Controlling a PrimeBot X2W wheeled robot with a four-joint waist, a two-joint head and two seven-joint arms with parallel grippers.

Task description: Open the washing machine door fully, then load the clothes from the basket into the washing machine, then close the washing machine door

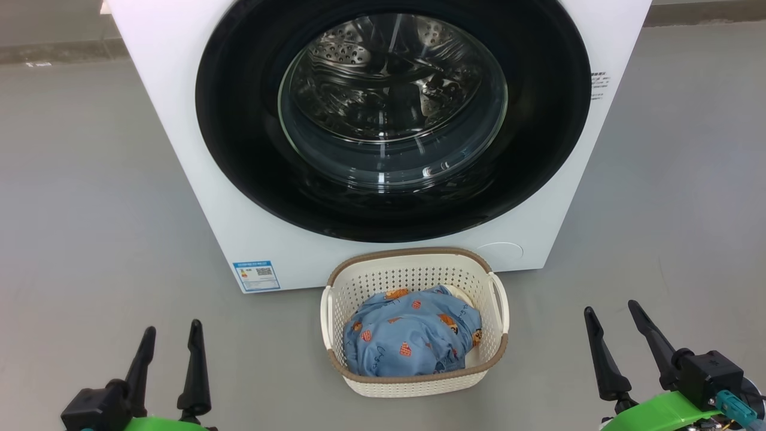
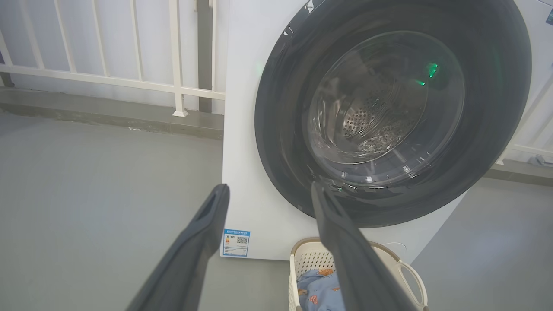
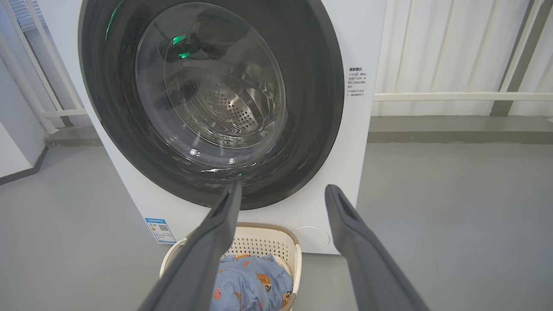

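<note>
Inspector: While the washing machine door [image 1: 393, 120] stood shut, where were the clothes [image 1: 413, 338]?
Examiner: Heaped in the basket [image 1: 413, 254] just before it, likely for short reach; left gripper [image 1: 172, 328] and right gripper [image 1: 610, 308] stood wide, empty.

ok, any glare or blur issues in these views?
Head view: sharp, white glare streaks on the washing machine door glass. Left wrist view: green glints on the glass, left tool soft. Right wrist view: green glints too, right tool soft.
</note>
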